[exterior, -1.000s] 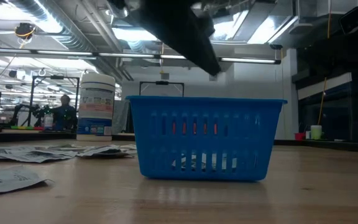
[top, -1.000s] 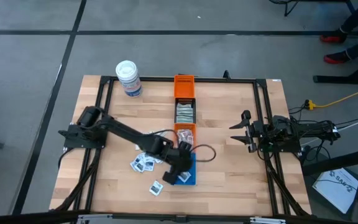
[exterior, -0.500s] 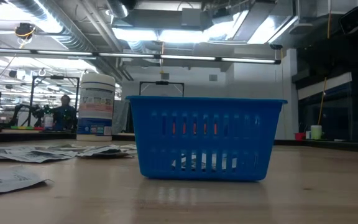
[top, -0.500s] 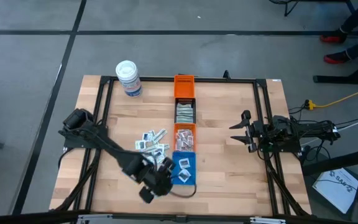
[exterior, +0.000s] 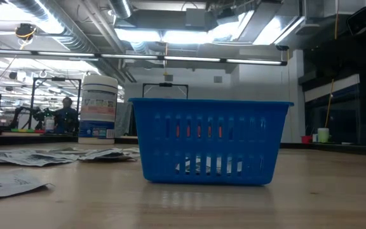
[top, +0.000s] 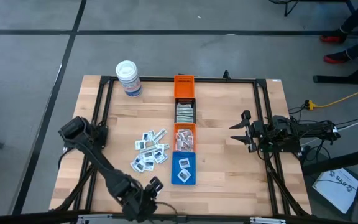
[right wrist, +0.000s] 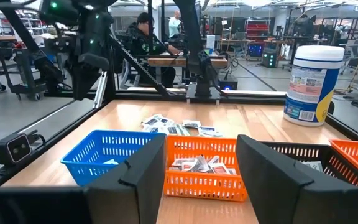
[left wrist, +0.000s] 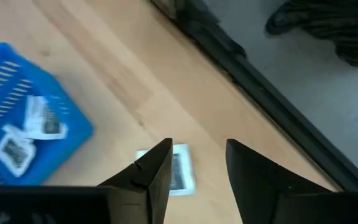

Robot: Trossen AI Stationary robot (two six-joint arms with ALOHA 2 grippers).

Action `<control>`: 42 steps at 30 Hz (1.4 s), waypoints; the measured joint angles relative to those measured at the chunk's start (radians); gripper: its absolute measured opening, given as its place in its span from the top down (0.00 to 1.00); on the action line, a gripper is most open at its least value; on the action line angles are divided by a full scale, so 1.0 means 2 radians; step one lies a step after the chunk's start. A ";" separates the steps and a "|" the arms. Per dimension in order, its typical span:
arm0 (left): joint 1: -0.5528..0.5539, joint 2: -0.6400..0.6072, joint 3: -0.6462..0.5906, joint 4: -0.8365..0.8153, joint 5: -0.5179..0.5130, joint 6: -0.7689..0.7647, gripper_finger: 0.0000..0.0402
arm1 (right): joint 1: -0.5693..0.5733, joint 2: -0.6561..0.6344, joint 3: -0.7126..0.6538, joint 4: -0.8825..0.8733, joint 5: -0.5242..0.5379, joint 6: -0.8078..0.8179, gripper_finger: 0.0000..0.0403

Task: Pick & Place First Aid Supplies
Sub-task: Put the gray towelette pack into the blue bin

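A lone packet [left wrist: 178, 169] is lying flat on the worktop near its front edge, just beside the blue bin [top: 184, 168], which is already holding two packets. The left gripper [left wrist: 196, 168] is hanging over that packet with its fingers standing apart, empty. To pick it well, the fingers would need to be straddling the packet squarely and pressing low, since so thin a piece is likely sliding away. More packets [top: 149, 149] are lying toward the middle. The right gripper [top: 240, 131] is waiting open near the right edge.

The packet's print is too blurred to read, but the left gripper can be made out from above.
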State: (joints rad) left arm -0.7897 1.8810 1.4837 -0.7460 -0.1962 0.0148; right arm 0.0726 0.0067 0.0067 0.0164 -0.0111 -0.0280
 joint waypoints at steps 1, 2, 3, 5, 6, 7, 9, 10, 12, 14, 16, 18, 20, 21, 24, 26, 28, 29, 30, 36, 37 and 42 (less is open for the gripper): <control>-0.005 0.004 0.000 -0.001 -0.004 -0.001 0.64 | 0.000 0.000 0.000 0.000 0.000 0.000 0.52; -0.009 0.009 0.000 -0.002 -0.008 -0.003 0.64 | 0.000 0.000 0.000 0.000 0.000 0.000 0.52; -0.012 0.013 0.000 -0.002 -0.011 -0.005 0.64 | 0.000 0.000 0.000 0.000 0.000 0.000 0.52; -0.015 0.023 0.000 -0.005 -0.013 -0.012 0.64 | 0.000 0.000 0.000 0.000 0.000 0.000 0.52; -0.015 0.027 0.000 -0.006 -0.012 -0.017 0.64 | 0.000 0.000 0.000 0.000 0.000 0.000 0.52; -0.015 0.032 0.000 -0.010 -0.011 -0.022 0.64 | 0.000 0.000 0.000 0.000 0.000 0.000 0.52; -0.017 0.044 0.000 -0.014 -0.012 -0.031 0.64 | 0.000 0.000 0.000 0.000 0.000 0.000 0.52; -0.017 0.050 0.000 -0.018 -0.013 -0.033 0.64 | 0.000 0.000 0.000 0.000 0.000 0.000 0.52; -0.017 0.061 0.000 -0.021 -0.018 -0.040 0.64 | 0.000 0.000 0.000 0.000 0.000 0.000 0.52; -0.016 0.072 0.000 -0.022 -0.023 -0.046 0.64 | 0.000 0.000 0.000 0.000 0.000 0.000 0.52; -0.014 0.083 0.000 -0.022 -0.028 -0.049 0.64 | 0.000 0.000 0.000 0.000 0.000 0.000 0.52; -0.013 0.090 0.000 -0.022 -0.038 -0.052 0.64 | 0.000 0.000 0.000 0.000 0.000 0.000 0.52; -0.010 0.095 0.000 -0.022 -0.047 -0.055 0.64 | 0.000 0.000 0.000 0.000 0.000 0.000 0.52; -0.009 0.097 0.000 -0.022 -0.049 -0.055 0.64 | 0.000 0.000 0.000 0.000 0.000 0.000 0.52; -0.005 0.101 -0.003 -0.022 -0.050 -0.058 0.64 | 0.000 0.000 0.000 0.000 0.000 0.000 0.52; -0.001 0.100 -0.011 -0.019 -0.050 -0.067 0.64 | 0.000 0.000 0.000 0.000 0.000 0.000 0.52; 0.003 0.098 -0.021 -0.017 -0.048 -0.076 0.64 | 0.000 0.000 0.000 0.000 0.000 0.000 0.52; 0.004 0.097 -0.025 -0.014 -0.046 -0.081 0.64 | 0.000 0.000 0.000 0.000 0.000 0.000 0.52; 0.005 0.097 -0.030 -0.009 -0.045 -0.082 0.64 | 0.000 0.000 0.000 0.000 0.000 0.000 0.52; 0.009 0.097 -0.034 -0.004 -0.052 -0.081 0.64 | 0.000 0.000 0.000 0.000 0.000 0.000 0.52; 0.011 0.097 -0.034 -0.004 -0.051 -0.081 0.64 | 0.000 0.000 0.000 0.000 0.000 0.000 0.52; 0.020 0.097 -0.035 0.001 -0.048 -0.079 0.65 | 0.000 0.000 0.000 0.000 0.000 0.000 0.52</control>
State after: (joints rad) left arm -0.7490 2.0760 1.4147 -0.7439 -0.2921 -0.1441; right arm 0.0723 0.0067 0.0067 0.0165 -0.0113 -0.0280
